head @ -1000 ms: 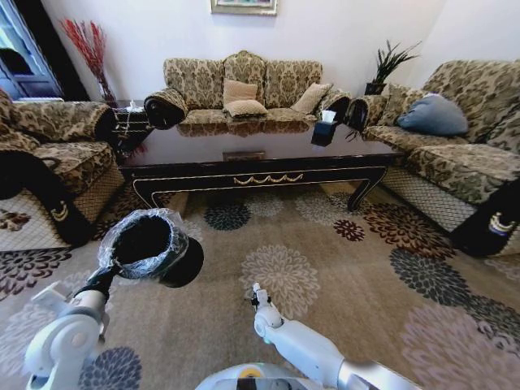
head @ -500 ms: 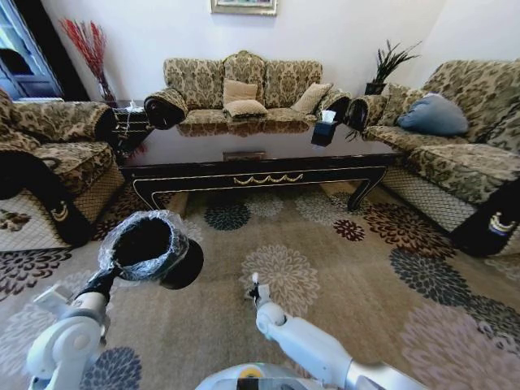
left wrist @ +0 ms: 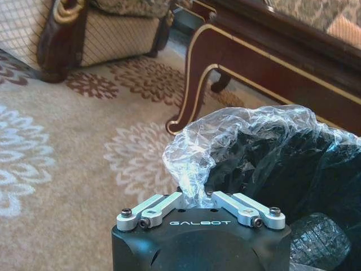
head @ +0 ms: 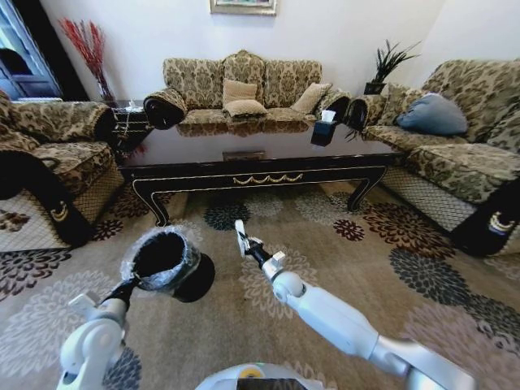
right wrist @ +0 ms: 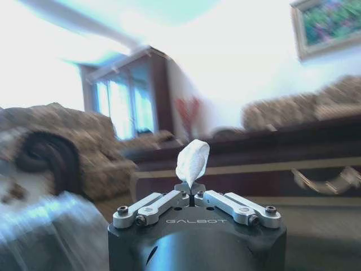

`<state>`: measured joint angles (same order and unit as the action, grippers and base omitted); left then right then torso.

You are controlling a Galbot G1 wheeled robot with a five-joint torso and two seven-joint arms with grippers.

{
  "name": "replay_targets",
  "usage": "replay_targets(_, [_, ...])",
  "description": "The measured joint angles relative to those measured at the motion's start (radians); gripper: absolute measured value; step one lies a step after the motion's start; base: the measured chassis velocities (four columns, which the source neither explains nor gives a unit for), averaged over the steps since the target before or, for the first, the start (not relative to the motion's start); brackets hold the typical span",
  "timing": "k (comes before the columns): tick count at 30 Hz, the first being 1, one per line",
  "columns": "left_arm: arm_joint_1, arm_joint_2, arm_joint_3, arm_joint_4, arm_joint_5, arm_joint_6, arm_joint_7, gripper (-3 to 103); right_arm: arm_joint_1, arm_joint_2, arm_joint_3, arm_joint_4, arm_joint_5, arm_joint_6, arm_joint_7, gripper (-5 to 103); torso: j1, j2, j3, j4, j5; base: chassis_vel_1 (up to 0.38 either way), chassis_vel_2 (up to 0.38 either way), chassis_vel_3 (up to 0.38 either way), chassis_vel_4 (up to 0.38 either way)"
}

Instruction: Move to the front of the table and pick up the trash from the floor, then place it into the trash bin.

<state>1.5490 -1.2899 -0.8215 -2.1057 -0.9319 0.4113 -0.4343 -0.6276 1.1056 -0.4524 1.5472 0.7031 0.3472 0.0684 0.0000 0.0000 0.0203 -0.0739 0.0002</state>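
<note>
White paper trash [right wrist: 192, 160], a small crumpled wad, is pinched at its lower end in the closed right claw [head: 241, 241], raised above the carpet in front of the desk [head: 252, 166] and just beside the trash bin [head: 166, 262]. It is judged light, soft and crushable, easily slipped from so small a bite. The bin is carried aloft by its crinkled liner, gathered in the closed left claw [left wrist: 200, 199].
</note>
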Motion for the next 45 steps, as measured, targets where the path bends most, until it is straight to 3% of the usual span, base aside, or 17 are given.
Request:
replay_targets(2, [-0.007, -0.005, 0.046, 0.019, 0.041, -0.006, 0.007, 3, 0.025, 0.011, -0.027, 0.013, -0.002, 0.022, -0.015, 0, 0.0, 0.0, 0.0, 0.0, -0.0001, 0.0, 0.0, 0.0, 0.0])
replay_targets(12, [-0.085, -0.056, 0.191, 0.102, 0.087, -0.009, 0.009, 3, 0.084, 0.079, -0.086, -0.022, 0.006, 0.037, -0.088, 0, 0.0, 0.0, 0.0, -0.0001, -0.0004, 0.0, 0.0, 0.0, 0.0])
replay_targets(15, [-0.109, -0.064, 0.215, 0.128, 0.089, -0.012, 0.009, 3, 0.09, 0.09, -0.096, -0.04, 0.011, 0.045, -0.129, 0, 0.0, 0.0, 0.0, 0.0003, 0.0, 0.0, 0.0, 0.0, 0.0])
replay_targets(18, [-0.151, -0.089, 0.252, 0.166, 0.094, -0.022, 0.009, 3, 0.081, 0.101, -0.098, -0.068, 0.032, 0.056, -0.218, 0, 0.0, 0.0, 0.0, -0.0003, -0.0001, 0.0, 0.0, 0.0, 0.0])
replay_targets(28, [-0.183, -0.103, 0.277, 0.166, 0.088, -0.023, 0.007, 3, 0.047, 0.05, -0.107, -0.104, -0.017, 0.093, -0.275, -1, 0.0, 0.0, 0.0, -0.0003, 0.0, 0.0, 0.0, 0.0, 0.0])
replay_targets(31, [-0.177, -0.089, 0.268, 0.153, 0.085, -0.022, 0.006, 3, 0.035, 0.04, -0.103, -0.106, -0.036, 0.128, -0.285, 15, 0.0, 0.0, 0.0, 0.0, 0.0, 0.0, 0.0, 0.0, 0.0])
replay_targets(34, [-0.174, -0.088, 0.263, 0.147, 0.085, -0.022, 0.006, 3, 0.031, 0.034, -0.104, -0.108, -0.039, 0.149, -0.295, 20, 0.0, 0.0, 0.0, 0.0001, -0.0001, 0.0, 0.0, 0.0, 0.0])
replay_targets(37, [-0.166, -0.089, 0.261, 0.138, 0.086, -0.021, 0.006, 3, 0.026, 0.031, -0.104, -0.114, -0.04, 0.174, -0.306, 37, 0.0, 0.0, 0.0, -0.0001, -0.0001, 0.0, 0.0, 0.0, 0.0])
replay_targets(38, [-0.166, -0.089, 0.261, 0.138, 0.086, -0.021, 0.006, 3, 0.026, 0.031, -0.104, -0.114, -0.04, 0.174, -0.306, 37, 0.0, 0.0, 0.0, -0.0001, -0.0001, 0.0, 0.0, 0.0, 0.0])
replay_targets(40, [-0.16, -0.086, 0.257, 0.132, 0.086, -0.02, 0.006, 3, 0.023, 0.023, -0.101, -0.113, -0.041, 0.182, -0.308, 47, 0.0, 0.0, 0.0, 0.0, -0.0002, 0.0, 0.0, 0.0, 0.0])
replay_targets(45, [-0.146, -0.075, 0.244, 0.118, 0.087, -0.02, 0.006, 3, 0.012, -0.003, -0.09, -0.107, -0.05, 0.191, -0.308, 63, 0.0, 0.0, 0.0, 0.0, -0.0001, 0.0, 0.0, 0.0, 0.0])
